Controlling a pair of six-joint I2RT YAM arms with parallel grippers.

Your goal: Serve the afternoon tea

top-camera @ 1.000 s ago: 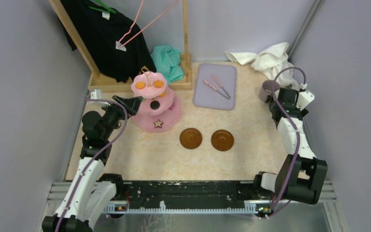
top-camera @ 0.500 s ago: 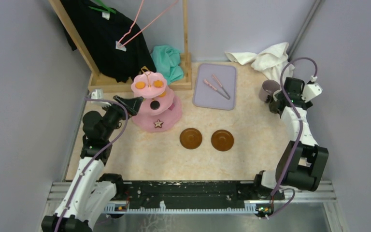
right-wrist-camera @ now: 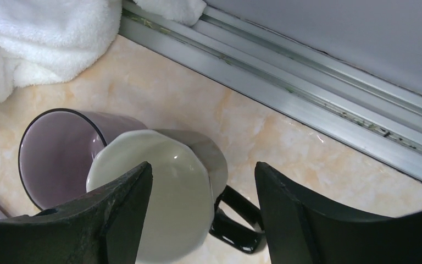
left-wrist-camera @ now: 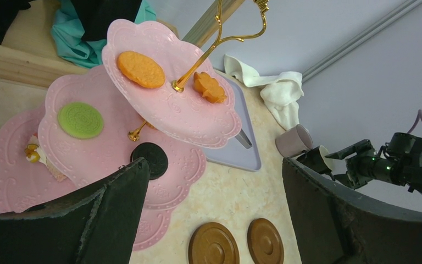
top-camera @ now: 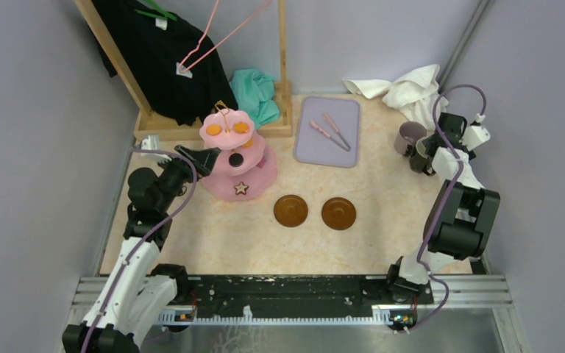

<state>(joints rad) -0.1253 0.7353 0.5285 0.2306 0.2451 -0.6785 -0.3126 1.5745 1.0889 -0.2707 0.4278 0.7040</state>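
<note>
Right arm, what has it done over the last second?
It folded forward toward the mugs, and the right pincer is still moving and starting to close at the cream mug, gripping nothing. The left pincer, stand, saucers and mauve mug stayed put.

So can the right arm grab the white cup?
Probably yes: the right gripper is still mostly open and aimed at the cream mug, nothing between them. The mauve mug sits right beside it, though.

The stand (top-camera: 237, 158) sits left of 2 saucers (top-camera: 290, 210), the tray (top-camera: 310, 151) behind them, 2 mugs (top-camera: 410, 137) far right.
</note>
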